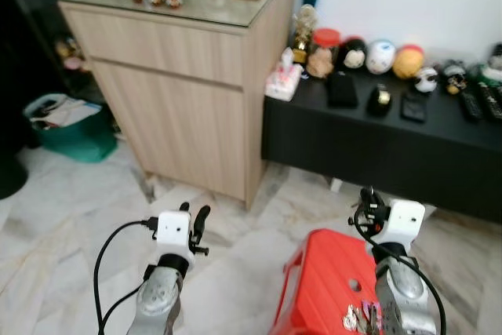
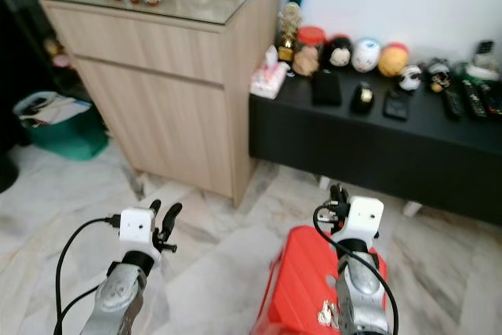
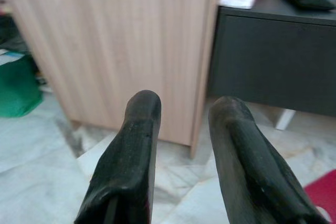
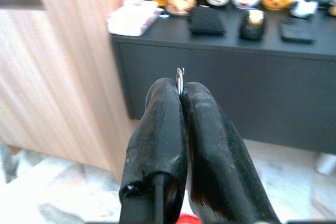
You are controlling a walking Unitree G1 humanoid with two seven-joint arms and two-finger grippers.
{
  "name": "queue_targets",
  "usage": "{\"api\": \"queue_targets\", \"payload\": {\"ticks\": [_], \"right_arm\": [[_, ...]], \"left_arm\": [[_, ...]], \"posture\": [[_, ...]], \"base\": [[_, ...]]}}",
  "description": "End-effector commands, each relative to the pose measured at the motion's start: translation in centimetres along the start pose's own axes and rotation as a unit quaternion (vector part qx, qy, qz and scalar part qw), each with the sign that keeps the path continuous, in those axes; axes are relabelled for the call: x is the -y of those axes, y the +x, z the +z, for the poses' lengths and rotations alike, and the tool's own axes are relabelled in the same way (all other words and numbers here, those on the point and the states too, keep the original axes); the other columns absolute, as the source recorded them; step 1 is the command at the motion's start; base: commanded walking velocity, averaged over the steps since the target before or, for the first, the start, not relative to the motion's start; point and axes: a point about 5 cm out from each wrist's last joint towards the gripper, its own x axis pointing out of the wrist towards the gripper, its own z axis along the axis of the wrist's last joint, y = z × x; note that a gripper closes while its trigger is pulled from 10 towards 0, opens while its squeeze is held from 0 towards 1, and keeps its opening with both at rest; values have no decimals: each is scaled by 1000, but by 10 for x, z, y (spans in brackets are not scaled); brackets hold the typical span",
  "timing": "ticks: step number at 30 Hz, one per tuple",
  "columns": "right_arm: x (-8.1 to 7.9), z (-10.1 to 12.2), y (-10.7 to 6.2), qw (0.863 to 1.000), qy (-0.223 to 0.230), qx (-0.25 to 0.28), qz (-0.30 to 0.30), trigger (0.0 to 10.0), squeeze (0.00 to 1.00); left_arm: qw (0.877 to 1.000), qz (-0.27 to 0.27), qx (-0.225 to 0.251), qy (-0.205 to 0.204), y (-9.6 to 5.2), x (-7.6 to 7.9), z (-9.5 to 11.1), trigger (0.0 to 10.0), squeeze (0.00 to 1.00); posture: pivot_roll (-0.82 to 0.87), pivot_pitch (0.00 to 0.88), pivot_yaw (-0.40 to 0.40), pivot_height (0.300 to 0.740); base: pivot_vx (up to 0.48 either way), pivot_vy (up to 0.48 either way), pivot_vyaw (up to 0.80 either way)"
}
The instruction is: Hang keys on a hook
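Observation:
My right gripper (image 1: 366, 198) is held forward above a red plastic stool (image 1: 321, 280), facing the black low table. Its fingers are pressed shut on a thin metal piece (image 4: 180, 73) that pokes out between the tips; it looks like a key ring. A small bunch of keys (image 1: 357, 319) shows beside my right forearm over the stool; I cannot tell whether it hangs or lies there. My left gripper (image 1: 194, 215) is raised over the marble floor, open with nothing between its fingers (image 3: 142, 114), pointing at the wooden cabinet.
A tall light-wood cabinet (image 1: 188, 100) stands ahead on the left, with small items on its glass top. A black low table (image 1: 376, 143) carrying several figurines and remotes runs to the right. A green bin (image 1: 74, 135) sits far left.

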Motion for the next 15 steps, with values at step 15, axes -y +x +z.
{"api": "queue_targets", "payload": {"ticks": [15], "right_arm": [[-2,-4,1,1000,3,-17,1,10000,0]], "left_arm": [[1000,-22,-17,4,1,7,-6,10000,0]], "posture": [[-29,0,-55,740]], "base": [[0,0,0]]}}
